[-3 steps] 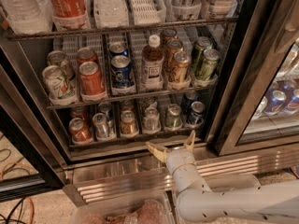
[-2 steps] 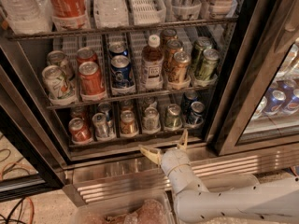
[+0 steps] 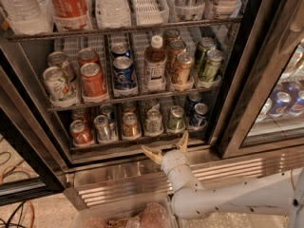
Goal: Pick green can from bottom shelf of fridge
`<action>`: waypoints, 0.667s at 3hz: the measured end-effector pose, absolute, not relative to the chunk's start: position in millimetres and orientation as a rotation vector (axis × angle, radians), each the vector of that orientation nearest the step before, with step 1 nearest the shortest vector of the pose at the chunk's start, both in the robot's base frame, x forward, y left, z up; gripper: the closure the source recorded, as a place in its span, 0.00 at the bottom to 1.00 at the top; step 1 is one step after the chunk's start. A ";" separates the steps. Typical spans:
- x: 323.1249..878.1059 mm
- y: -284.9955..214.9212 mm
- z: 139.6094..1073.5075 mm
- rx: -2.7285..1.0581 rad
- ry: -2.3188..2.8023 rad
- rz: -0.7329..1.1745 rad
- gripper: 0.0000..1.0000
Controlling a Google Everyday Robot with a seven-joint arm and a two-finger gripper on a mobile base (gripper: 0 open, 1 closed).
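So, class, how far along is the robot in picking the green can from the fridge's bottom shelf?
Done: the fridge is open and the gripper, fingers spread, sits just before the bottom shelf lip. In hand: lining up below the green can, which stands untouched in its lane. Left: reach in, grip, lift out.

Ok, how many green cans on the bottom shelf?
1: the short green can, front row, left of the dark blue can; more may hide behind. Open gripper sits below the wire shelf.
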State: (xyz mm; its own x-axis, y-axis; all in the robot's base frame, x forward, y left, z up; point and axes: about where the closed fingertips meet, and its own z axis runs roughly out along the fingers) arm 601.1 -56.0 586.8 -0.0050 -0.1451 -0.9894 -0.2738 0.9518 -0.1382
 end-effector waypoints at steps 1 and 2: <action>618.6 -72.1 578.3 -0.321 1.582 0.017 0.00; 632.1 -90.1 577.9 -0.301 1.573 -0.059 0.00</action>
State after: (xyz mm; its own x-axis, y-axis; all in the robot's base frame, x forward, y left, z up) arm 632.1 -90.1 577.9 0.0050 -0.2272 -0.9738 -0.1537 0.9621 -0.2252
